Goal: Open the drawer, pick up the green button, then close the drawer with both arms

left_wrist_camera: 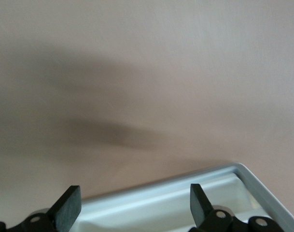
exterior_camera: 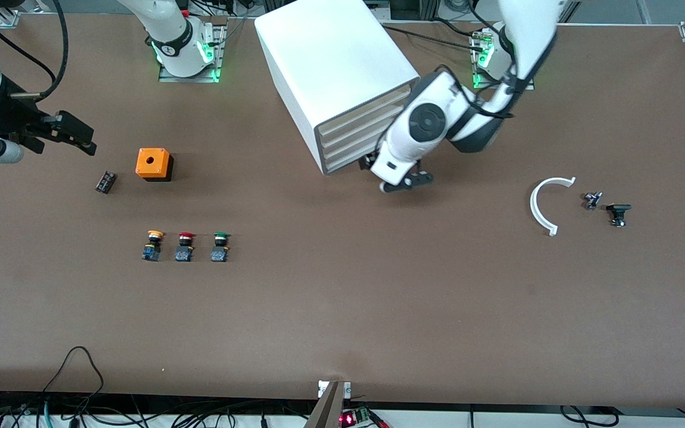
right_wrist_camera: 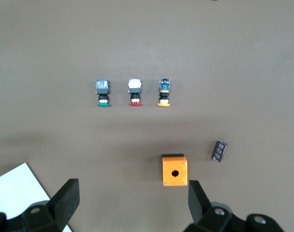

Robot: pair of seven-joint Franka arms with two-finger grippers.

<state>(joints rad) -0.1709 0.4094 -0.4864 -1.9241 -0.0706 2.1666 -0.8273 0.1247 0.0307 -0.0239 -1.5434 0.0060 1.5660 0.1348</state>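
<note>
Left hand point(exterior_camera: 399, 178), fingers wide, lines up on the cabinet's lowest drawer point(exterior_camera: 351, 159) to open it, while the right hand point(exterior_camera: 75, 135), also wide, waits above the table point(exterior_camera: 342, 309) near the orange box.

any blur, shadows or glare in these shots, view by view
Front view: even light, sharp; soft shadows beside the orange box and under the left gripper. Left wrist view: soft and washed out, a dark blurred shadow on the table, a pale sheen on the drawer rim. Right wrist view: evenly lit, the three buttons sharp, the right gripper fingers slightly soft.
</note>
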